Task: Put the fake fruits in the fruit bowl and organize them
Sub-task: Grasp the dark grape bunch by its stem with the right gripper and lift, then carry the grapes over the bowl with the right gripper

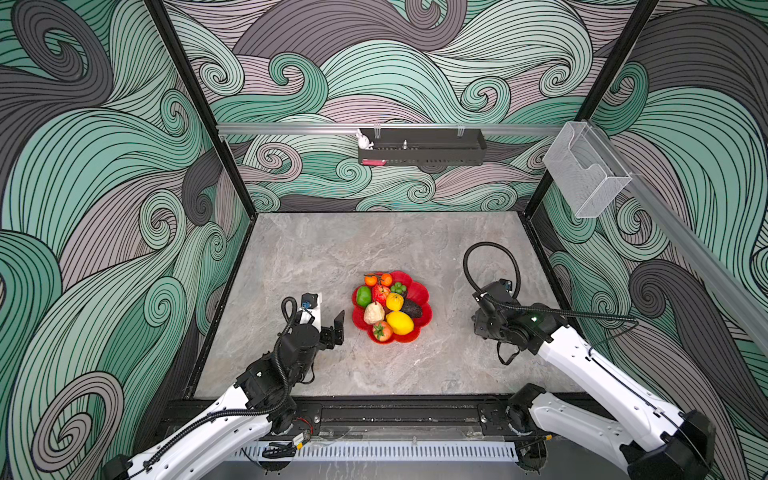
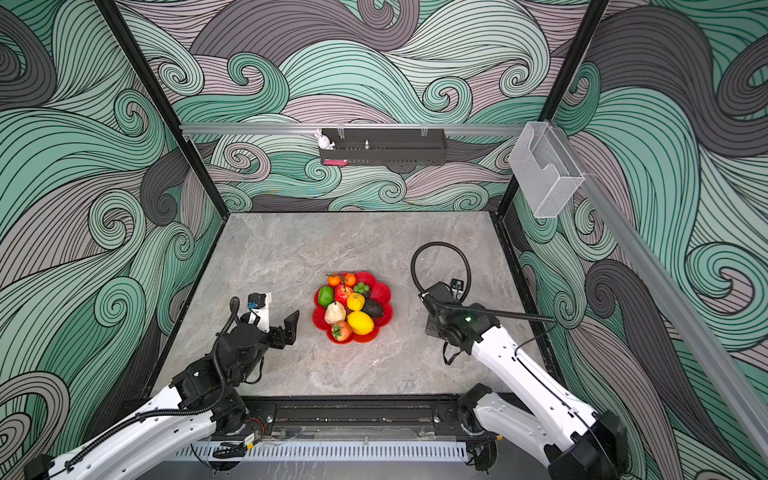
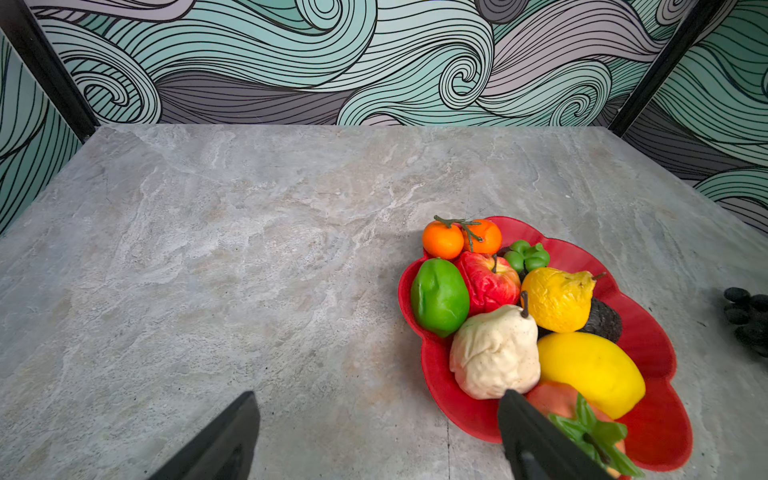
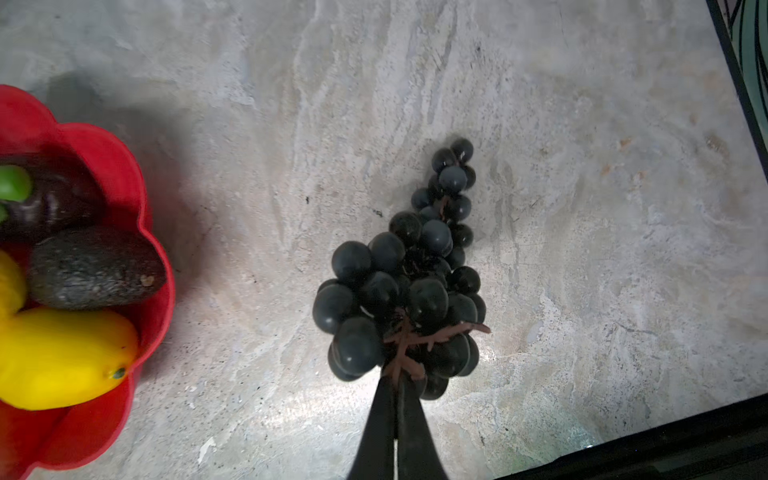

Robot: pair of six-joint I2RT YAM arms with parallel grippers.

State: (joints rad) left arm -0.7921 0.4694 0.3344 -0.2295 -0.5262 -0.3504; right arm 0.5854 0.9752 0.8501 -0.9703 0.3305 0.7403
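Note:
The red scalloped fruit bowl [image 1: 422, 293] [image 3: 656, 365] sits mid-table. In it lie a yellow lemon [image 1: 400, 323], beige pear [image 1: 373, 312], dark avocado [image 1: 411, 308], green fruit [image 1: 363, 296], red apple [image 1: 380, 292], two tiny oranges [image 1: 371, 279] and a tomato [image 1: 382, 331]. The dark grape bunch [image 4: 407, 274] hangs over the table right of the bowl. My right gripper [image 4: 397, 380] is shut on its brown stem; in both top views the right wrist hides them. My left gripper [image 3: 380, 395] [image 1: 328, 328] stands open and empty just left of the bowl.
A black wall tray [image 1: 422, 151] with a white rabbit figure [image 1: 364, 140] hangs on the back rail. A clear bin [image 1: 586, 170] hangs on the right wall. A black frame [image 1: 374, 409] runs along the table's front edge. Patterned walls close in three sides.

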